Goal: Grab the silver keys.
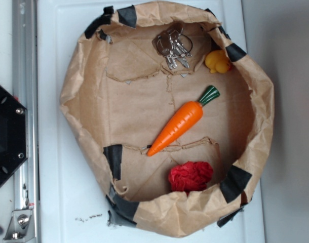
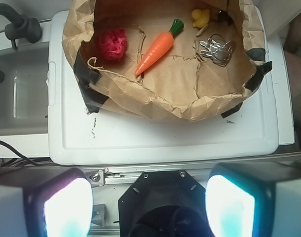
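— Gripper?
— Spread wide, holding nothing, hanging above the near edge of the white surface, well short of the paper bowl.
— Keys?
— Inside the bowl, lying against its wall, just beside the yellow duck.
— Carrot?
— Mid-bowl, lying slantwise, green top pointing toward the duck, apart from the keys.
— Anything else?
— Red pompom, in the bowl, across the carrot from the keys.

Black hexagonal base with silver screws; tool with two pale, glowing finger pads.
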Robot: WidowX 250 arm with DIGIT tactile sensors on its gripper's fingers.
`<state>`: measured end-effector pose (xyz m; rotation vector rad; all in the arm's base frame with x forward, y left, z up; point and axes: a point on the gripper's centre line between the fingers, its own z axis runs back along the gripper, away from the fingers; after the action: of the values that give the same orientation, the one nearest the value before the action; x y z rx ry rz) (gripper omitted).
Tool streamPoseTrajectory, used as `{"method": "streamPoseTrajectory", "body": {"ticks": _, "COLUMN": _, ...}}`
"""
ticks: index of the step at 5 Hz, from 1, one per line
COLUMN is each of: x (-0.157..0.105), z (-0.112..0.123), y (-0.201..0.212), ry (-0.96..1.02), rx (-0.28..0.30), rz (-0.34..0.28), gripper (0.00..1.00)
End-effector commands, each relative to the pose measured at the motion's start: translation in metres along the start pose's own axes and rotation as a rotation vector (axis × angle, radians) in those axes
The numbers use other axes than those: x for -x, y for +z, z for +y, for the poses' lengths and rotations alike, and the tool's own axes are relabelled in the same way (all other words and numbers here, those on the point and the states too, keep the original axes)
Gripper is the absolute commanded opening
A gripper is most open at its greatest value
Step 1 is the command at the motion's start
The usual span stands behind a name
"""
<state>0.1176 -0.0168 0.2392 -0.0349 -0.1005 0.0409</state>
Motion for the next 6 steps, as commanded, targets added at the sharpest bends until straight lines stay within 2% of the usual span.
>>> {"method": "streamPoseTrajectory", "body": {"ticks": 1, "x": 0.000, "z": 0.000, "y": 0.000, "ry": 0.000, "rx": 0.000, "rz": 0.000, "gripper": 1.00}}
{"method": "streamPoseTrajectory", "body": {"ticks": 2, "x": -0.047, "z": -0.009, "y": -0.024, "ry": 0.059, "rx": -0.035, "rz": -0.047, "gripper": 1.00}}
{"method": "streamPoseTrajectory", "body": {"ticks": 3, "x": -0.092, "z": -0.006, "y": -0.055, "ry": 0.083, "rx": -0.066, "rz": -0.093, "gripper": 1.00}}
{"method": "streamPoseTrajectory", "body": {"ticks": 4, "x": -0.105, "z": 0.006, "y": -0.075, "ry": 0.040, "rx": -0.061, "rz": -0.132, "gripper": 1.00}}
{"method": "streamPoseTrajectory", "body": {"ticks": 6, "x": -0.112, "z": 0.044, "y": -0.104, "ry": 0.021, "rx": -0.116, "rz": -0.200, "gripper": 1.00}}
